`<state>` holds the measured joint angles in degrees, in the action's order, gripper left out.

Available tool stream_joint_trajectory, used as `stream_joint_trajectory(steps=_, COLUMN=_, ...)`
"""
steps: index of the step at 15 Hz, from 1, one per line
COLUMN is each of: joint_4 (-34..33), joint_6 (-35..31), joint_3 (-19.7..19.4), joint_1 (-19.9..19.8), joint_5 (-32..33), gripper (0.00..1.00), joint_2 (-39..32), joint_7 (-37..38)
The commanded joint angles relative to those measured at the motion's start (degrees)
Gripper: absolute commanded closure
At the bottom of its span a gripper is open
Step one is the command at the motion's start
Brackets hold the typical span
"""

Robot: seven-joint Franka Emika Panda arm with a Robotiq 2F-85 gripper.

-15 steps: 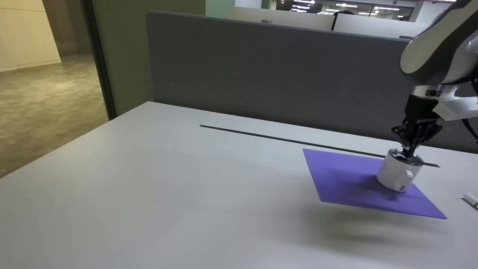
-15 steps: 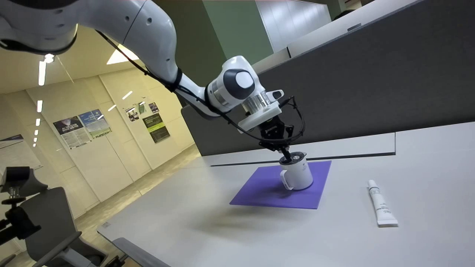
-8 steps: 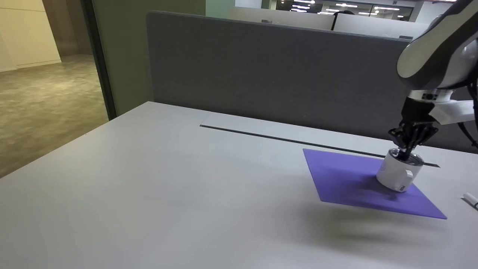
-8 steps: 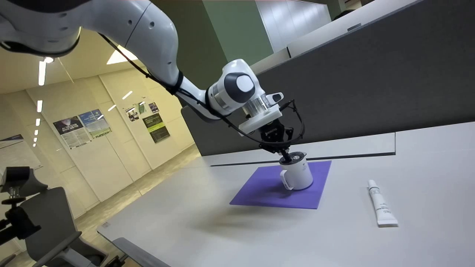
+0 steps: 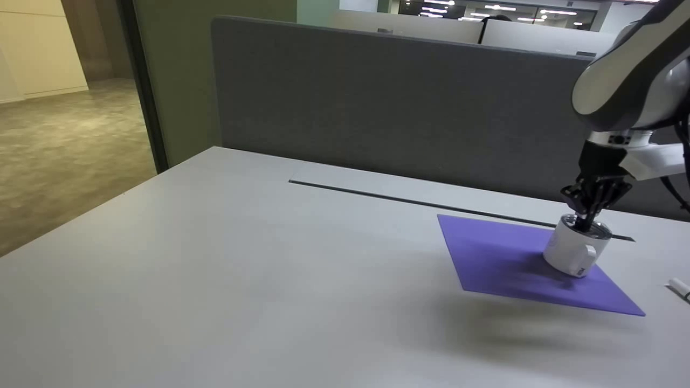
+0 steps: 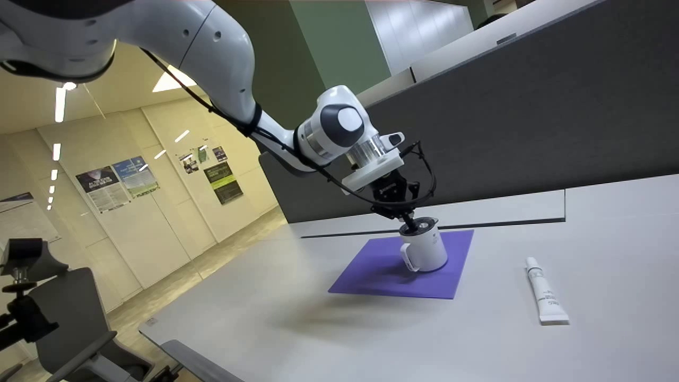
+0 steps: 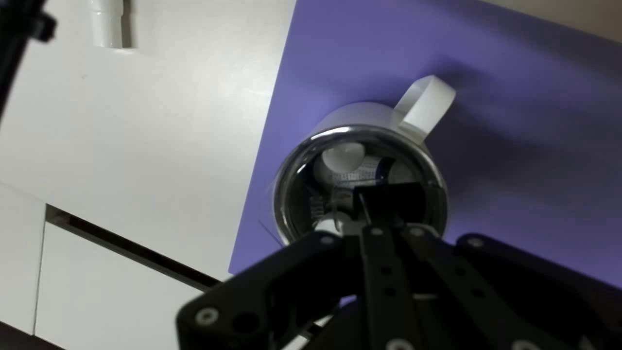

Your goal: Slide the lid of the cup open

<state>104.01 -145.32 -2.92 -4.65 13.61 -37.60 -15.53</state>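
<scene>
The white cup (image 5: 570,253) stands upright on the purple mat, its handle sticking out sideways; it also shows in an exterior view (image 6: 427,253) and in the wrist view (image 7: 362,114). Its dark, glossy round lid (image 6: 425,225) sits inside a silvery rim, and pale and printed shapes show in it in the wrist view (image 7: 335,187). My gripper (image 5: 583,224) points down with its fingers together, tips on or just at the lid in both exterior views (image 6: 411,226). In the wrist view the dark fingertips (image 7: 388,204) cover part of the lid. I cannot pick out the lid's tab.
The purple mat (image 5: 496,258) lies under the cup on the white table (image 5: 269,269). A white tube (image 6: 545,294) lies beside the mat. A dark slot (image 5: 377,194) runs along the table behind the mat, and a grey partition (image 5: 377,102) stands behind it.
Since one second ago my gripper has moved slightly down, and a little left in an exterior view, onto the lid. Over the last half second it barely moves. The cup has not moved.
</scene>
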Motion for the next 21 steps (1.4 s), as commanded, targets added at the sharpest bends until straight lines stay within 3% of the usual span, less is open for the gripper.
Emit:
stream_joint_trajectory(steps=1, joint_4=-2.05, joint_6=-0.20, joint_3=-1.53, joint_1=0.87, joint_5=1.86, gripper=1.00, joint_2=-1.87, joint_7=0.86)
stream_joint_trajectory(steps=9, joint_4=-2.61, joint_6=-0.44, joint_3=-0.62, joint_1=-0.17, joint_5=0.28, gripper=1.00, joint_2=-1.11, joint_7=0.42)
stream_joint_trajectory(steps=16, joint_4=-4.67, joint_6=9.50, joint_3=2.42, joint_1=-3.97, joint_5=-6.70, gripper=1.00, joint_2=7.80, joint_7=-5.22)
stream_joint_trajectory(steps=17, joint_4=-5.33, joint_6=13.05, joint_3=2.91, joint_1=-4.57, joint_5=-7.67, gripper=0.74, joint_2=8.74, joint_7=-7.15)
stream_joint_trajectory(steps=19, joint_4=-6.86, joint_6=19.16, joint_3=1.87, joint_1=-4.30, joint_5=-7.46, gripper=0.67, joint_2=9.88, joint_7=-7.69)
stream_joint_trajectory(steps=21, joint_4=-7.88, joint_6=22.99, joint_3=1.52, joint_1=-4.43, joint_5=-7.46, gripper=0.53, joint_2=10.56, joint_7=-7.95)
